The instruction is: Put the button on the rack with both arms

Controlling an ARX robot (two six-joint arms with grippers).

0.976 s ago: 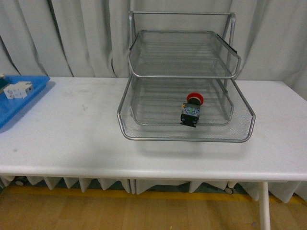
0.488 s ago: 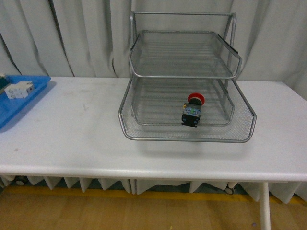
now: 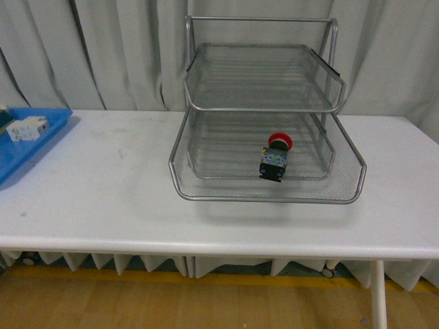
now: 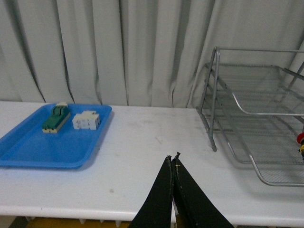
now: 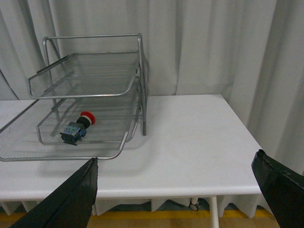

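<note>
The button (image 3: 274, 157), red cap on a black-and-blue body, lies on its side in the bottom tier of the silver wire rack (image 3: 206, 192) at the table's middle back. The right wrist view shows the button (image 5: 77, 128) inside the rack (image 5: 118, 149) too. In the left wrist view only the rack's left side (image 4: 213, 95) shows, with a sliver of the button's red cap at the picture's edge. My left gripper (image 4: 174, 158) is shut with nothing between its fingers, held back over the table's front edge. My right gripper (image 5: 175, 164) stands wide open and empty, also back from the rack. Neither arm appears in the front view.
A flat blue tray (image 4: 28, 152) at the table's left end holds a green switch block (image 4: 56, 118) and a white component (image 4: 86, 120). Grey curtains hang behind the white table (image 3: 103, 178). The table's right edge (image 5: 242, 137) lies past the rack.
The rack and button sit a few pixels further right than one second ago; over the last half second nothing has visibly moved.
</note>
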